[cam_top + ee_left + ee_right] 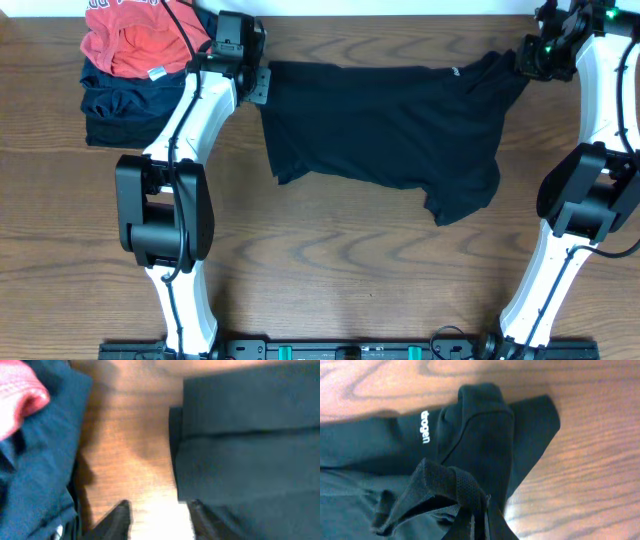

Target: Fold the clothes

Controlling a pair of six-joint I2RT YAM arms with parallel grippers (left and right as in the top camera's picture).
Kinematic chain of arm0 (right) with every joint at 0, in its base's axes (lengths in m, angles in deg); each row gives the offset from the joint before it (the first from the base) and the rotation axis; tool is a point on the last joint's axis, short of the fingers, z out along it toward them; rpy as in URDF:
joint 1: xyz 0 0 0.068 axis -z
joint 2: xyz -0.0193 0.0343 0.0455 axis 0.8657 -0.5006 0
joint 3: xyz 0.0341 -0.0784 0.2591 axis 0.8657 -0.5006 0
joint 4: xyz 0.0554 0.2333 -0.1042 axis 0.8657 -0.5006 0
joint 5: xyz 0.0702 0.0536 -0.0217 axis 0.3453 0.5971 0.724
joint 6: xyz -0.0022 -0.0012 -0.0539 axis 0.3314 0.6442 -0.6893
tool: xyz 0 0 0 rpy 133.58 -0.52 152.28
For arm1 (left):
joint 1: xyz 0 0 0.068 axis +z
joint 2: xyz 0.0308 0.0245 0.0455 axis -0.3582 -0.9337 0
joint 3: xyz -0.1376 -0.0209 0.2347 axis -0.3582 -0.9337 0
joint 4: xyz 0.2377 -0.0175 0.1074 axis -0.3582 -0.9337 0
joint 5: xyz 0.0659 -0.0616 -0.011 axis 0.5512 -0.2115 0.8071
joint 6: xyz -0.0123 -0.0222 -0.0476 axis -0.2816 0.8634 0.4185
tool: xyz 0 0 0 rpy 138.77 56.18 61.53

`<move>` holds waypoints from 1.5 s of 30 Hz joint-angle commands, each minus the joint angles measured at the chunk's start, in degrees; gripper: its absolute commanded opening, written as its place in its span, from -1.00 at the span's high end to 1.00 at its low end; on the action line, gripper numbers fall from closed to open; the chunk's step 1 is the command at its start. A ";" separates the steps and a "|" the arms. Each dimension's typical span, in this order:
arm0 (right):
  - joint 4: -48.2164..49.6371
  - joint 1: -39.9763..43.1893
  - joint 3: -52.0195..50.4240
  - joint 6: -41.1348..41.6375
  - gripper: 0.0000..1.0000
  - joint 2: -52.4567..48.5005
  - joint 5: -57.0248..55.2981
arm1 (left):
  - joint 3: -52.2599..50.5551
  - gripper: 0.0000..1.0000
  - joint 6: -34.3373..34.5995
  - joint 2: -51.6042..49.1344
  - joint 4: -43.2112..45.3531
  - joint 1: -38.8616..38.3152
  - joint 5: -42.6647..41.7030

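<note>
The black shirt (385,125) lies spread across the far middle of the table, its small white lettering (424,426) near the right end. My right gripper (533,58) is shut on the shirt's far right corner (465,492) and holds a fold of it up. My left gripper (258,82) is open at the shirt's far left edge. In the left wrist view its fingers (159,519) straddle bare wood, the right finger at the shirt's edge (210,480). A small white tag shows on the pile of clothes at the far left.
A red-orange shirt (135,38) lies on a stack of dark navy folded garments (125,105) at the far left, close beside my left arm. The navy fabric (35,475) also shows in the left wrist view.
</note>
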 commanded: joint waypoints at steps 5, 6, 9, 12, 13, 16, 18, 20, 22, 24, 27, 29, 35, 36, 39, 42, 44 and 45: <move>-3.50 1.18 -0.17 -0.28 0.62 -0.04 0.04 | -0.20 -0.26 0.48 0.09 -5.92 0.15 -0.61; -4.07 1.18 -0.15 -0.28 0.52 0.33 0.81 | 0.00 -0.28 0.48 0.61 -6.64 0.24 -0.61; -6.08 1.36 -0.13 -0.28 0.31 2.12 0.90 | 0.48 -0.30 0.50 3.45 -8.44 0.42 -0.63; -8.02 2.25 -0.13 -0.26 -0.31 4.98 0.48 | 0.48 -0.43 0.50 7.96 -10.27 0.50 -0.63; -8.28 2.69 -0.13 -0.13 -0.47 5.90 0.52 | 0.48 -0.45 0.48 9.49 -10.91 0.50 -0.61; -8.76 4.22 -0.13 1.22 -0.64 9.22 0.87 | 0.48 -0.51 0.50 14.62 -13.11 0.55 -0.63; -9.62 4.98 -0.13 1.27 -0.67 11.74 1.77 | 0.48 -0.53 0.52 18.21 -15.13 0.55 -0.66; -11.30 5.38 -0.13 1.33 -0.70 14.64 2.25 | 0.48 -0.58 1.86 21.77 -17.70 0.55 -0.68; -13.73 5.38 -0.13 1.40 -0.70 17.97 2.47 | 0.48 -0.60 3.52 25.11 -20.65 0.55 -1.81; -16.06 4.83 -0.13 1.40 -0.72 21.86 2.47 | 0.46 -0.71 4.74 28.13 -23.74 0.55 -3.85; -18.97 3.63 -0.13 1.40 -0.77 26.56 1.38 | 0.46 -0.75 7.41 31.19 -28.17 0.55 -6.51; -21.20 2.91 -0.13 1.46 -0.77 29.09 0.31 | 0.46 -0.75 9.42 32.11 -31.50 0.52 -8.46; -28.55 -0.13 -0.15 2.27 -0.73 32.50 0.35 | -3.08 -0.75 14.03 31.95 -38.95 -0.20 -10.54; -29.70 -1.05 -0.15 2.27 -0.72 32.50 0.33 | -5.01 -0.75 15.02 31.95 -38.21 -0.42 -10.54; -30.62 -3.78 -1.18 2.27 -0.66 32.50 0.00 | -12.26 -0.75 16.52 31.91 -33.03 -1.53 -10.54; -30.32 -6.54 -3.15 2.32 -0.65 32.50 -2.03 | -21.44 -0.75 14.95 31.65 -23.15 -2.84 -10.51; -29.68 -7.98 -5.05 2.38 -0.65 32.50 -2.25 | -26.99 -0.75 11.21 31.06 -15.32 -3.39 -10.51; -29.18 -8.59 -6.16 2.51 -0.63 32.50 -2.27 | -29.11 -0.75 9.14 30.71 -11.96 -3.50 -10.51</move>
